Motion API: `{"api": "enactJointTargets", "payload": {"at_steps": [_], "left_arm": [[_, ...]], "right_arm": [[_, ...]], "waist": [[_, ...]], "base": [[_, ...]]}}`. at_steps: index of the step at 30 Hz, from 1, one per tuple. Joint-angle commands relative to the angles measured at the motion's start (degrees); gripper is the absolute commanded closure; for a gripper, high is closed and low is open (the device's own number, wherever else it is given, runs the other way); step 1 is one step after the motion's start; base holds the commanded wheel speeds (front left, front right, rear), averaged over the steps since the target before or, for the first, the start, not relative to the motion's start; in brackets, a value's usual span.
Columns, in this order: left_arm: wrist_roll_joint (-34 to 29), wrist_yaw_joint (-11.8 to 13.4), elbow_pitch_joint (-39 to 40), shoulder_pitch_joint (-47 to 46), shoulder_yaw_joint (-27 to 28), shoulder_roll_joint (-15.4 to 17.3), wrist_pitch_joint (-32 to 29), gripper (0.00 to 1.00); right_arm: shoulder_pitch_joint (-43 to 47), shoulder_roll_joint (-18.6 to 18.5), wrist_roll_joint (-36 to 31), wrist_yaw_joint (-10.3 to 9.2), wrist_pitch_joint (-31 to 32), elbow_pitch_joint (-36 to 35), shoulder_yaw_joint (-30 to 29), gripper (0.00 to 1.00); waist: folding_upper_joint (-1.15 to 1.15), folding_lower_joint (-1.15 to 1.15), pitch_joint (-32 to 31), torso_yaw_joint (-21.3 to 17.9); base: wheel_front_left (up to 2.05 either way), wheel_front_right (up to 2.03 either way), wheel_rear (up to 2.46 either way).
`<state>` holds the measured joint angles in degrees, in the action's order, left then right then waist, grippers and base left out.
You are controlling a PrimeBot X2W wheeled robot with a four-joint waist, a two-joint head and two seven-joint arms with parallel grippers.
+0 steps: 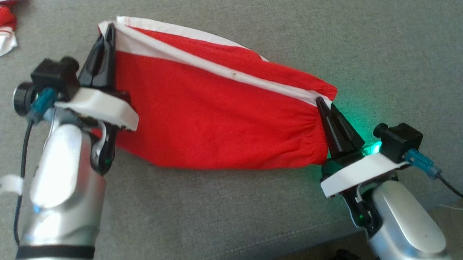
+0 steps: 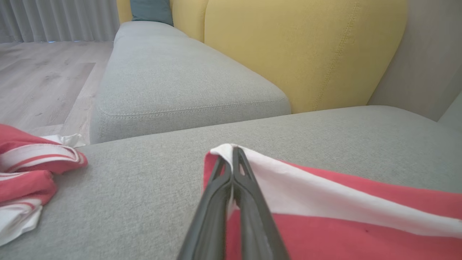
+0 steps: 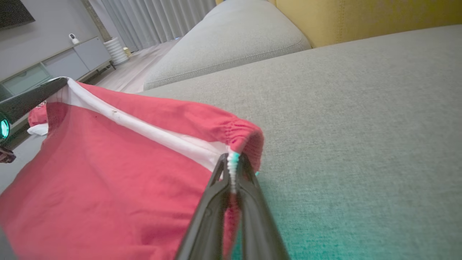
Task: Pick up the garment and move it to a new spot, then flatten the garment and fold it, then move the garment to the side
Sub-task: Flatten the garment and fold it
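Clamping garment, left gripper masks its edge.

A grey fabric sofa seat spreads across the near scene, its weave fine and even. A second grey seat cushion runs away to the far left, with a stitched seam along its edge. Behind it stands a yellow back cushion, and a teal cushion sits at the far end. Pale wooden floor lies left of the sofa and reaches grey curtains hanging in folds, with light at their foot. A low grey cabinet stands against a grey wall, with a small white camera on top and a white ribbed cylinder beside it.
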<state>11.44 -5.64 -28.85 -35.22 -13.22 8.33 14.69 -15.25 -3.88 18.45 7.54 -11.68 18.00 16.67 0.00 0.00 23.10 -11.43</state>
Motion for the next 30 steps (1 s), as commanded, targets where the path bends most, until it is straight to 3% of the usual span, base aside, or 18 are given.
{"api": "enactJointTargets", "payload": {"at_steps": [1,17,18,19,20,21,22,23,30], "left_arm": [[-0.6,-0.2,0.8,-2.5,1.4,1.0,0.3,1.00],[-3.8,1.1,-17.2,-14.7,-0.2,0.5,0.3,1.00],[-3.7,1.2,-18.3,-15.2,-0.2,0.3,0.3,1.00],[-3.6,1.3,-19.3,-15.6,-0.3,0.1,0.3,0.94],[-3.5,1.3,-20.3,-16.0,-0.3,-0.1,0.3,0.76],[-3.5,1.4,-21.3,-16.3,-0.4,-0.3,0.3,0.60],[-3.4,1.4,-22.1,-16.6,-0.6,-0.5,0.3,0.19],[-3.4,1.4,-22.6,-16.8,-0.7,-0.8,0.3,0.00],[-3.2,1.2,-24.5,-16.3,-2.4,-2.7,0.2,0.00]], "right_arm": [[-1.1,0.8,-0.5,-0.05,-0.8,-1.1,1.1,1.00],[-6.0,1.0,2.6,-0.05,-2.5,2.7,3.6,1.00],[-6.1,1.0,2.6,-0.05,-2.6,2.8,3.6,0.95],[-6.2,1.0,2.6,-0.05,-2.7,3.0,3.5,0.73],[-6.3,1.0,2.7,-0.05,-2.8,3.1,3.4,0.51],[-6.3,1.0,2.7,-0.05,-2.9,3.2,3.3,0.00],[-6.3,1.0,2.7,-0.05,-2.9,3.2,3.1,0.00],[-6.2,1.0,2.6,-0.05,-3.0,3.3,3.0,0.00],[-4.6,1.0,1.5,-0.05,-3.2,2.5,0.8,0.00]], "waist": [[0.00,0.00,0.4,-0.3],[0.00,0.00,2.6,-2.7],[0.00,0.00,2.6,-2.7],[0.00,0.00,2.5,-2.7],[0.00,0.00,2.4,-2.6],[0.00,0.00,2.2,-2.5],[0.00,0.00,2.0,-2.4],[0.00,0.00,1.8,-2.2],[0.00,0.00,-0.5,-0.4]], "base": [[0.00,0.00,0.00],[0.00,0.00,0.00],[0.00,0.00,0.00],[0.00,0.00,0.00],[0.00,0.00,0.00],[0.00,0.00,0.00],[0.00,0.00,0.00],[0.00,0.00,0.00],[0.00,0.00,0.00]]}}
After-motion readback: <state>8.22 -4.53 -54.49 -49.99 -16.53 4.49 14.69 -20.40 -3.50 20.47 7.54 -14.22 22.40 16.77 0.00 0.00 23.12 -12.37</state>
